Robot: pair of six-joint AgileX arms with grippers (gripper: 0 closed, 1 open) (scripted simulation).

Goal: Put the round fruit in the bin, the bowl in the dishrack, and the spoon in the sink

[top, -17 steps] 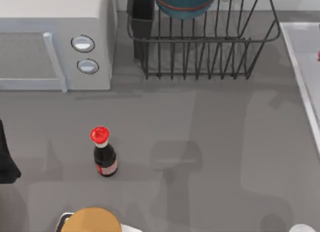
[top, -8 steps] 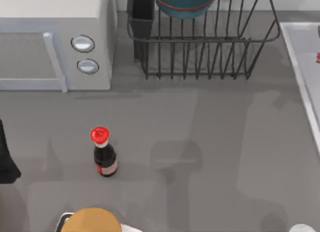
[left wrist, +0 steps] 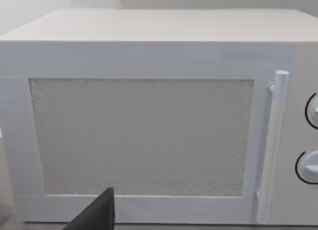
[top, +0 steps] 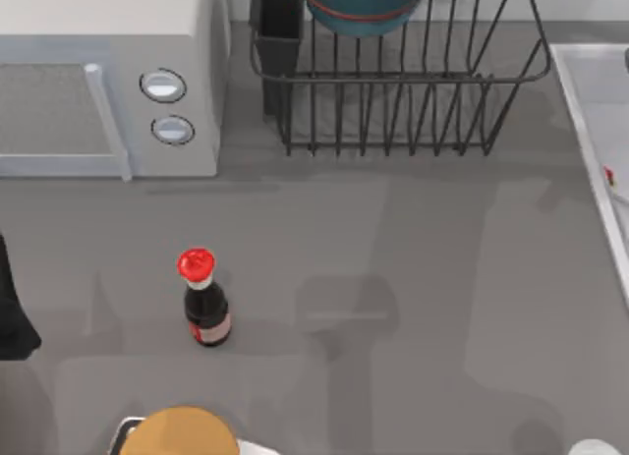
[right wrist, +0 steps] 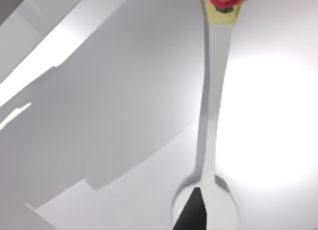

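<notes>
The blue bowl (top: 364, 8) with its red-brown rim stands in the dark wire dishrack (top: 403, 82) at the top centre. The pale sink (top: 590, 101) runs along the right edge. Inside it lies the spoon (right wrist: 211, 106), silver with a red flower end (top: 608, 177). In the right wrist view my right gripper (right wrist: 194, 212) is a dark point over the spoon's bowl end, above the sink floor (right wrist: 114, 96). My left gripper (left wrist: 97, 215) is parked at the left, facing the microwave. The round fruit and the bin are out of view.
A white microwave (top: 108, 82) with two knobs fills the top left. A dark sauce bottle (top: 204, 303) with a red cap stands left of centre. An orange-yellow round thing (top: 180, 432) sits at the bottom edge. The left arm (top: 12, 312) rests at the left edge.
The spoon's red end has moved down the top view inside the sink and slightly left. Nothing else has moved.
</notes>
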